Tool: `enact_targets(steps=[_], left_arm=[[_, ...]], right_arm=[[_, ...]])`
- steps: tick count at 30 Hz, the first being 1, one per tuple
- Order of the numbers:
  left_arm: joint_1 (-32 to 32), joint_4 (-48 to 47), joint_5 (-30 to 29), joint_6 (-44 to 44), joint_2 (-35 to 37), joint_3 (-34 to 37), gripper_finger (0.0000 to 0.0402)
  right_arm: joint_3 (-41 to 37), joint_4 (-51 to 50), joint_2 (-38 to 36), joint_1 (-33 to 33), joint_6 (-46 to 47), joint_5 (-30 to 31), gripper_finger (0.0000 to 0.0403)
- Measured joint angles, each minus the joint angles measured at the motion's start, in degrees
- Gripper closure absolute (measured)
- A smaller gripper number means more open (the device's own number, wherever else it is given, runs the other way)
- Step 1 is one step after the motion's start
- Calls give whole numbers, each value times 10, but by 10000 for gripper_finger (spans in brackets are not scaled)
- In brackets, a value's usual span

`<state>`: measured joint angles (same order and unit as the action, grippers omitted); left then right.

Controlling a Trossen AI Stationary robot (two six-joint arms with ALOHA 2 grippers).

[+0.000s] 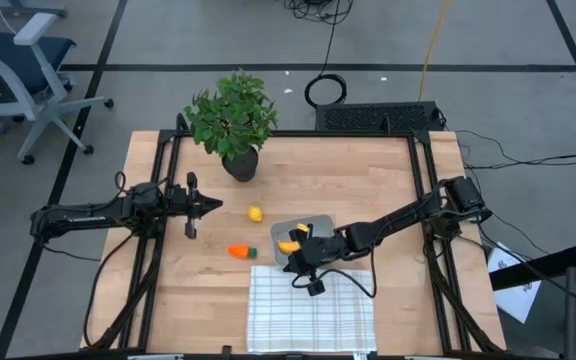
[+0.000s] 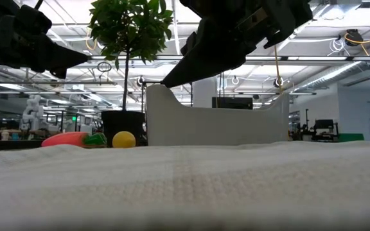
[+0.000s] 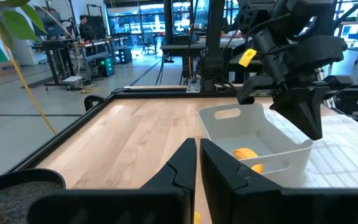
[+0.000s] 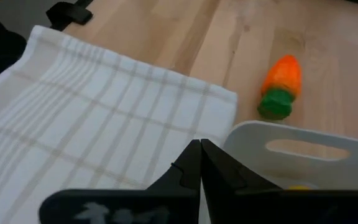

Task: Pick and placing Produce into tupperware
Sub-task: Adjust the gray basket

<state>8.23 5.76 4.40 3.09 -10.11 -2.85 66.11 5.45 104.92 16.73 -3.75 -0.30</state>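
A: Your right hand (image 1: 301, 258) hangs over the near rim of the tupperware (image 1: 318, 224), fingers pressed together and holding nothing. The banana (image 1: 288, 245) already lies inside, just beneath it.

B: So what's left?

A: The carrot (image 1: 240, 251) lies on the counter (image 1: 368, 170) just beyond the tupperware's wall on that hand's inner side, green end toward the box. The lemon (image 1: 255, 213) sits a little further off, nearer the left hand (image 1: 211, 205), which waits with its fingers together, pointing at the lemon.

B: How would you take the carrot?

A: I'd lift clear of the rim first, spread the fingers before you descend, and close across the orange body, not the green tip. It looks smooth and tapered, so a grip near the end may let it squirt out. Keep off the cloth (image 1: 311, 310).
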Motion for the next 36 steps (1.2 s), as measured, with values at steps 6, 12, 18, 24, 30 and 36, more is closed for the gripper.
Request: enact_targets(steps=[6,12,18,24,30,36], left_arm=[[0,0,0,1,0,0,376],[0,0,0,0,0,0,376],[0,0,0,-1,0,0,376],[0,0,0,-3,0,0,376],[0,-1,0,-3,0,0,376],[0,-1,0,-4,0,0,376]], right_arm=[[0,4,14,-2,1,0,403],[0,38,46,-5,1,0,403],[0,46,45,-15,3,2,403],[0,53,45,-21,2,2,403],[0,59,37,-21,1,0,403],[0,55,35,-21,1,0,403]])
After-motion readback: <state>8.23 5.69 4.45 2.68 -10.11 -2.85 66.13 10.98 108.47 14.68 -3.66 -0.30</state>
